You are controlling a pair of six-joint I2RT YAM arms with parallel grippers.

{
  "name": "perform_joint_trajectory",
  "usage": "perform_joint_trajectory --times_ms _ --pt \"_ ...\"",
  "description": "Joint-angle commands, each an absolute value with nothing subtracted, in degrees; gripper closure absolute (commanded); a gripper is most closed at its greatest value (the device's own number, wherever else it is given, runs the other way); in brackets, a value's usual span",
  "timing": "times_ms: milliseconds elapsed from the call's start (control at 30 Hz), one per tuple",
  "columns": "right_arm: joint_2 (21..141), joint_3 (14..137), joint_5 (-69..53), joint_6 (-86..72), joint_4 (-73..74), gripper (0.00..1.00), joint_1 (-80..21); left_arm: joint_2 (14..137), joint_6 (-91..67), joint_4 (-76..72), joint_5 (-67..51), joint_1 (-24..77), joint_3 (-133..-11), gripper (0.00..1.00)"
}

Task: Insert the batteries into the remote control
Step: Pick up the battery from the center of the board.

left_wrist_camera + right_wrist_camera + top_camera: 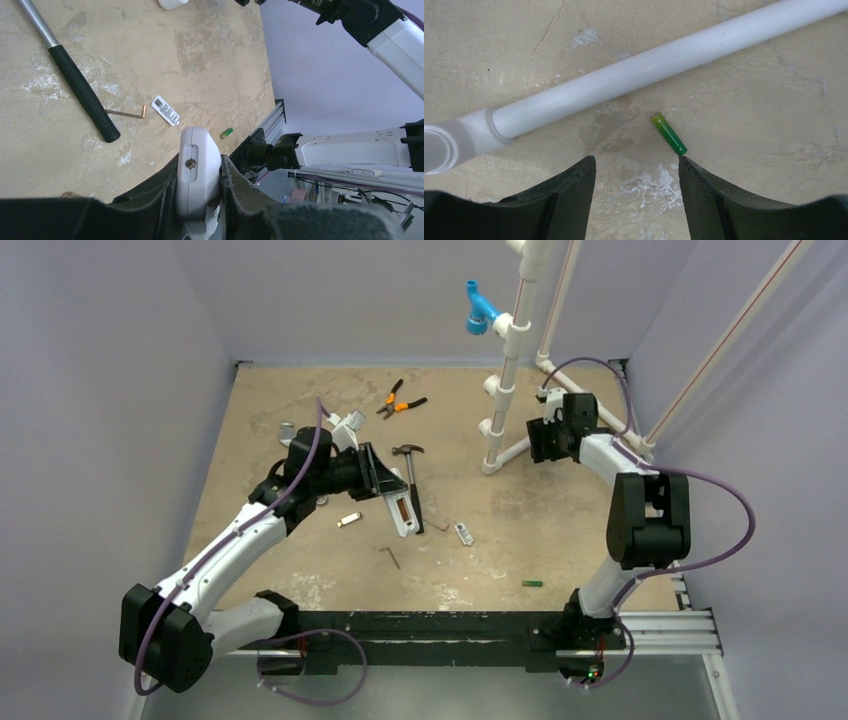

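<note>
White remote control (198,180); green batteries (668,134), yellow-tipped; black hammer handle (85,95).

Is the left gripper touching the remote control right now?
Touching. The left wrist view shows the left gripper shut on the remote control, pressing both its sides.

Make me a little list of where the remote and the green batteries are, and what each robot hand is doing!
Left hand: shut on the remote control
Right hand: open, holding nothing
Battery one: lying on the table beside the white pipe, just ahead of the right hand
Battery two: lying alone on the table near the right arm's base
Loaded yet: no, both batteries lie loose
Other stuff: hammer, hex key
</note>
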State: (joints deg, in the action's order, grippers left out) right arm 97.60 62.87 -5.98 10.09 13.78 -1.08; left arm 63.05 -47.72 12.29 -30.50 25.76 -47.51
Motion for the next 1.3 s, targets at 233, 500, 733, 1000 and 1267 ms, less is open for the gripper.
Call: perform_joint_trajectory --times_ms 233,500,733,1000,1267 --pt "103.6 70.1 -8.7 19.0 15.1 0.46 4.4 62.6 -46.9 11.0 -30.6 25.4 -49.6 1.00" --pt "106.9 72.4 -13.5 18.8 17.0 0.48 5.4 63.1 -47.1 10.4 -30.9 25.4 -49.6 1.00" --pt "109.2 73.6 -12.6 18.2 18.3 0.50 5.3 62.9 -47.2 10.4 -30.8 25.4 -49.6 1.00" --pt "110.9 75.1 -12.8 17.7 20.8 0.55 5.4 62.9 -47.1 10.7 -30.8 25.4 -49.9 1.00" --pt "112.5 76.7 -12.8 17.6 26.4 0.68 5.2 63.1 -47.4 10.5 -31.2 25.3 -49.9 1.00"
